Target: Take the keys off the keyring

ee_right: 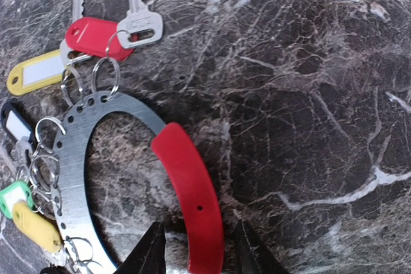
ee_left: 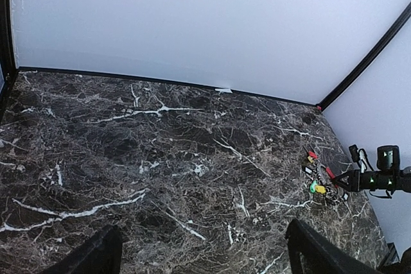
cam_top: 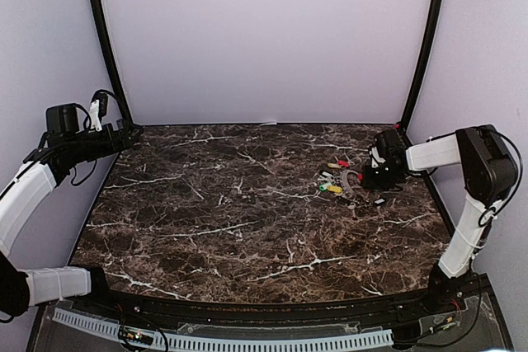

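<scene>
Two grippers well apart. Left gripper (ee_left: 204, 251) spread wide, empty, at far-left corner of marble table (cam_top: 231, 204). Keyring (ee_right: 74, 158) flat on table, far right; keys (ee_right: 138, 24) hang on small rings (ee_right: 106, 75) along grey arc. Right gripper (ee_right: 199, 251) narrow, fingers straddling red segment (ee_right: 192, 184), slim gaps both sides.

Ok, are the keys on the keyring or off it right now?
On. In the right wrist view the keys hang from small split rings threaded through holes in the keyring.

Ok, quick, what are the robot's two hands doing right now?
Left gripper: open, holding nothing.
Right gripper: open, straddling the red segment of the keyring, not gripping.
</scene>
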### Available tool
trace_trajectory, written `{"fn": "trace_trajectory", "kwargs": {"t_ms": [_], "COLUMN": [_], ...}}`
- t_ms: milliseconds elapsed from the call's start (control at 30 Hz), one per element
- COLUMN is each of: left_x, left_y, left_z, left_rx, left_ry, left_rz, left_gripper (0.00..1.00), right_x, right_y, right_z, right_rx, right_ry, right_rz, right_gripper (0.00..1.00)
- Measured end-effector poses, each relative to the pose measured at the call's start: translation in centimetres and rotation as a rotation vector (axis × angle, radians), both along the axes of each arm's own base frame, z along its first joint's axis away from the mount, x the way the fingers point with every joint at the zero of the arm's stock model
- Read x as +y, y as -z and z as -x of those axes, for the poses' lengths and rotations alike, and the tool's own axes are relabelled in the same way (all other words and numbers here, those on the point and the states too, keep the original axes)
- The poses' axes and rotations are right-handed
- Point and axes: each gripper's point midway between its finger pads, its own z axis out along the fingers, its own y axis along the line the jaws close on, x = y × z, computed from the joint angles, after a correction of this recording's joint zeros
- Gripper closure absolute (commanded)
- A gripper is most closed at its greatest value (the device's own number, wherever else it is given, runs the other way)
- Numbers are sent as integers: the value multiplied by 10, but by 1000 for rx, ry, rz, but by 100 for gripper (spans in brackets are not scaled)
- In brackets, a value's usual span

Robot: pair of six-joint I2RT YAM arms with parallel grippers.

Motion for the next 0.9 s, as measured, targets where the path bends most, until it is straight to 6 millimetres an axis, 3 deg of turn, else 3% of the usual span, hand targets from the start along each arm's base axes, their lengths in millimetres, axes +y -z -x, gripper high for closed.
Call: {"fn": "trace_trajectory", "kwargs": {"t_ms": [133, 333, 533, 733, 900], "left_x": [1, 2, 2, 2, 3], "left_y": [0, 0, 0, 1, 9], "left_z": [0, 0, -1, -1, 0], "left_rx": [0, 0, 0, 3, 20], "left_ry": [-4, -6, -8, -9, -14], "left_rz": [-1, -1, -2, -2, -2], "left_gripper": [8, 8, 8, 9, 11], "right_x": [-7, -10, 0, 32, 86], "right_y": [2, 3, 2, 2, 2], "right_z": [-3, -10, -9, 6, 38], "right_rx": [0, -3, -14, -36, -49], "right_ry": [11, 4, -47, -143, -286], "right_rz": [63, 104, 131, 154, 159], "right_gripper": [65, 77, 92, 93, 95]}}
